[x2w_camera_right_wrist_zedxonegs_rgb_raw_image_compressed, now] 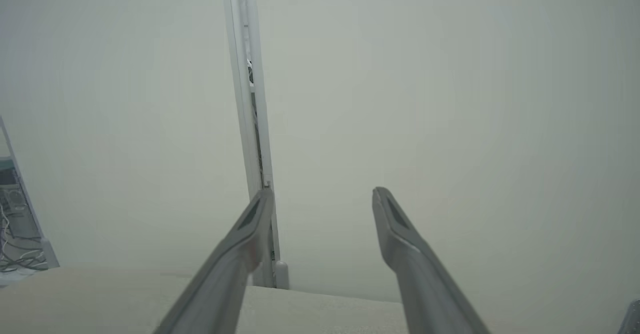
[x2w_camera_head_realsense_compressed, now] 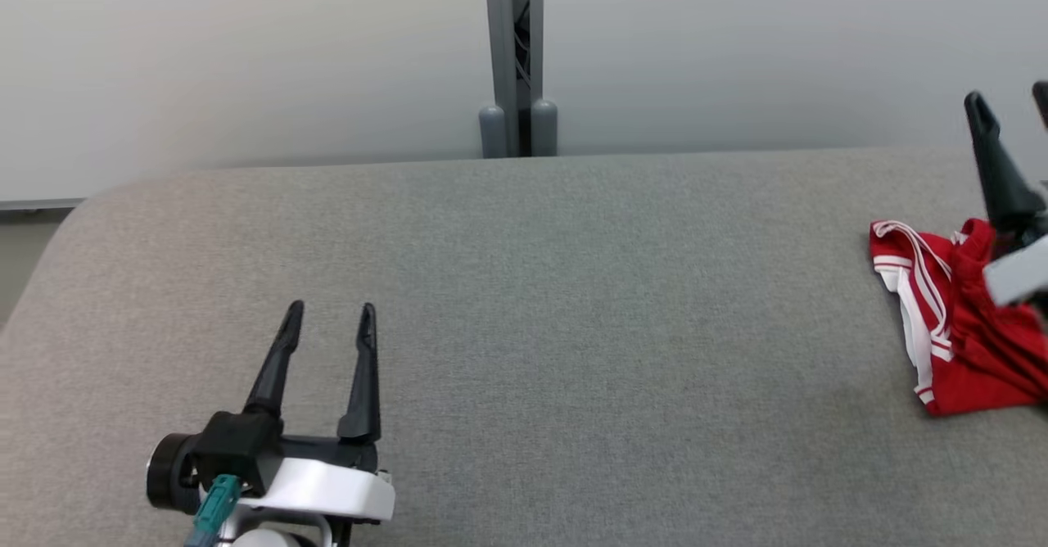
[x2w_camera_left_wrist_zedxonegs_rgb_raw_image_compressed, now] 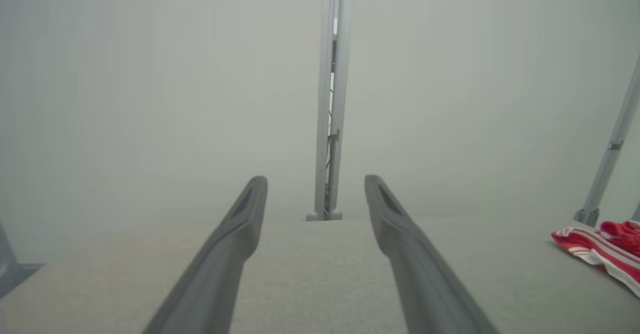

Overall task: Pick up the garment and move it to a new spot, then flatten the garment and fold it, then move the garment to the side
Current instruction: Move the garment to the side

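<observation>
A grey fabric-covered table (x2w_camera_head_realsense_compressed: pixel 573 326) stretches in front of a pale wall, with a grey upright post (x2w_camera_head_realsense_compressed: pixel 516 56) standing at the table's far edge.

The left pincer (x2w_camera_head_realsense_compressed: pixel 332 308) hovers well above the near part of the table, its two long dark fingers spread apart with nothing between them. In the left wrist view, the left pincer (x2w_camera_left_wrist_zedxonegs_rgb_raw_image_compressed: pixel 315 179) points straight at the post, which stands ahead of its open fingertips.

The garment (x2w_camera_head_realsense_compressed: pixel 966 342), red with white striped trim, lies crumpled on the table, well apart from the left pincer and off to its right side. In the left wrist view, the garment (x2w_camera_left_wrist_zedxonegs_rgb_raw_image_compressed: pixel 607 254) shows far to the right of the fingers.

The right pincer (x2w_camera_head_realsense_compressed: pixel 1009 95) is also spread wide and empty. The garment lies back from its fingertips, below the base of its fingers, and the pincer's body overlaps the cloth in the head view. Whether it touches the cloth cannot be told. In the right wrist view, the right pincer (x2w_camera_right_wrist_zedxonegs_rgb_raw_image_compressed: pixel 324 191) points toward the wall, with the post just to the left of its left finger.
</observation>
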You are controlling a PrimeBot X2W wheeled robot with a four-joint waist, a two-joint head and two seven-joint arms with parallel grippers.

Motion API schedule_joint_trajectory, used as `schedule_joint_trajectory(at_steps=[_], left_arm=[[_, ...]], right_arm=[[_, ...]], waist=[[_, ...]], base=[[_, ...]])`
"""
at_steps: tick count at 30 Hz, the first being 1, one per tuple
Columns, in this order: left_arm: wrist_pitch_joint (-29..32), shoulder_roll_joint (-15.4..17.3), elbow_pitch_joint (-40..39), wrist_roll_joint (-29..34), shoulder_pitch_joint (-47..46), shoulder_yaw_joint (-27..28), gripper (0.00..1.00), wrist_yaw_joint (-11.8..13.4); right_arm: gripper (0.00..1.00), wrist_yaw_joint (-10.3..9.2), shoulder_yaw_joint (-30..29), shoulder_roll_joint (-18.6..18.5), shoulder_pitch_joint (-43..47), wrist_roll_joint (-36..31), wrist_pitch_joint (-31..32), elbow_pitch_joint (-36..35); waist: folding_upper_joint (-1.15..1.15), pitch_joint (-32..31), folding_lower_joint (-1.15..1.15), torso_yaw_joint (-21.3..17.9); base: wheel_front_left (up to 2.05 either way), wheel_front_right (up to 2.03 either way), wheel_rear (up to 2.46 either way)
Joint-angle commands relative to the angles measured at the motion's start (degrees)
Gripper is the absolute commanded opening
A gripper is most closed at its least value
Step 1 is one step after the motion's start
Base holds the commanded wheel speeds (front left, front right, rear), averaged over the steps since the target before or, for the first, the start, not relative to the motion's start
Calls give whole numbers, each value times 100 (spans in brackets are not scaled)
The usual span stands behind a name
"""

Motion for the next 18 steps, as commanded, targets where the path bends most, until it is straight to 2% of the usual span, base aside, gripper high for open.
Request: schedule_joint_trajectory(at_steps=[1,5,8,13,18], left_arm=[[-18,28,-34,67,112,57,100,-29],[-18,26,-125,142,213,245,100,-105],[-18,26,-134,172,327,349,100,-121],[-18,28,-91,121,521,417,100,-106],[-18,28,32,165,699,403,100,-81]], right_arm=[[100,-4,-282,160,323,-193,-20,-174],[100,-4,-1535,969,1527,-997,-20,-1067],[100,-4,-2076,1553,2213,-1546,-21,-1541],[100,-4,-2430,2235,2990,-2253,-20,-2021],[100,-3,-2500,2533,3422,-2667,-16,-2135]], waist=[[0,-108,0,96],[0,-242,0,192],[0,-310,0,272],[0,-392,0,360],[0,-437,0,414]], base=[[0,0,0],[0,0,0],[0,0,0],[0,0,0],[0,0,0]])
